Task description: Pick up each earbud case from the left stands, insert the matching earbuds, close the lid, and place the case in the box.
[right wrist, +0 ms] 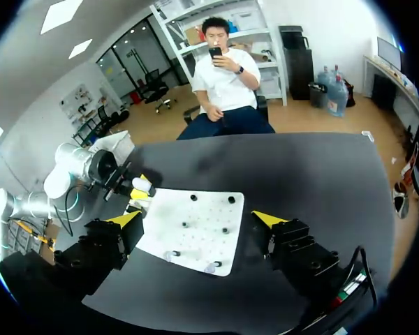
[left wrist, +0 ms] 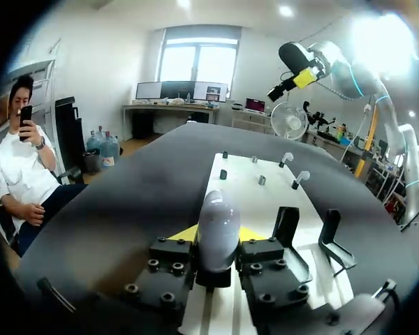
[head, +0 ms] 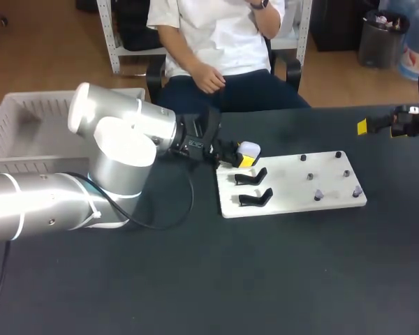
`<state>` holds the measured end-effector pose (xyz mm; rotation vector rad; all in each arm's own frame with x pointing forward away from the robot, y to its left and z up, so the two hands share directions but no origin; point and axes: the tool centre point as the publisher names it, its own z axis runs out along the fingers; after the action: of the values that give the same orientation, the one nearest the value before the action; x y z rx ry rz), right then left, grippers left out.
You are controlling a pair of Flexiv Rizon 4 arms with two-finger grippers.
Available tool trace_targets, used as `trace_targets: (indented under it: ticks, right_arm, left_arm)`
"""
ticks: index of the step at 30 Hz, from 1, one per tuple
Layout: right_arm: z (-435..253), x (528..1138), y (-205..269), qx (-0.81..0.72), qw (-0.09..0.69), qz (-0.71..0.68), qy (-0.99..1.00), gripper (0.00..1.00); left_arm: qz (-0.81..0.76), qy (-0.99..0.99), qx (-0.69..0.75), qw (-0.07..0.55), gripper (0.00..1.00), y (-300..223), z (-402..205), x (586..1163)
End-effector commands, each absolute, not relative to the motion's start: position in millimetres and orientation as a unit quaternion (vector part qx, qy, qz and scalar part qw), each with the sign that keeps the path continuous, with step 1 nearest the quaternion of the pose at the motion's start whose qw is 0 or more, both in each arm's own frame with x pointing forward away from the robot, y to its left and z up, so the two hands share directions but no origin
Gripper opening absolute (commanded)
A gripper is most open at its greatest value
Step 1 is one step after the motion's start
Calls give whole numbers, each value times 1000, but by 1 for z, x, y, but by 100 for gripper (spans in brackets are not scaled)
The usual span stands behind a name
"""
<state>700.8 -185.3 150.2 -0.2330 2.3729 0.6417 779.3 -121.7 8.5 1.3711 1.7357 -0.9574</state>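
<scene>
A white earbud case (left wrist: 218, 227) stands upright between the yellow tips of my left gripper (left wrist: 218, 241), and both fingers press its sides. In the head view the earbud case (head: 249, 149) sits at the rear left corner of the white board (head: 293, 204), with the left gripper (head: 244, 159) around it. Two empty black stands (head: 252, 176) (head: 255, 198) sit just in front of it. Small earbuds on pegs (head: 318, 195) (head: 357, 190) stand at the board's right. My right gripper (head: 374, 125) hangs open and empty over the table's far right (right wrist: 197, 220).
A pale mesh basket (head: 17, 125) stands at the table's back left. Several short dark pegs (head: 309, 176) dot the board's right half. My left arm's thick body (head: 119, 153) lies across the table's left side.
</scene>
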Motion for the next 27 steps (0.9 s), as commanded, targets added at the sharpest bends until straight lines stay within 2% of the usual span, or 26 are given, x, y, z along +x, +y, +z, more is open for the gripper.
trace_targets:
  ticks: [1, 10, 22, 27]
  right_arm:
    - [150, 700, -185, -89, 330, 245, 907, 100]
    - [150, 700, -185, -89, 330, 245, 907, 100]
    - [150, 700, -185, -89, 330, 245, 907, 100]
    - [146, 703, -154, -127, 306, 237, 913, 100]
  left_arm:
    - [-370, 674, 532, 355, 0, -121, 9, 781]
    - [-364, 667, 540, 362, 0, -111, 21, 788]
    - [-338, 655, 552, 390, 0, -106, 65, 777]
    - [-336, 655, 550, 395, 0, -111, 71, 781]
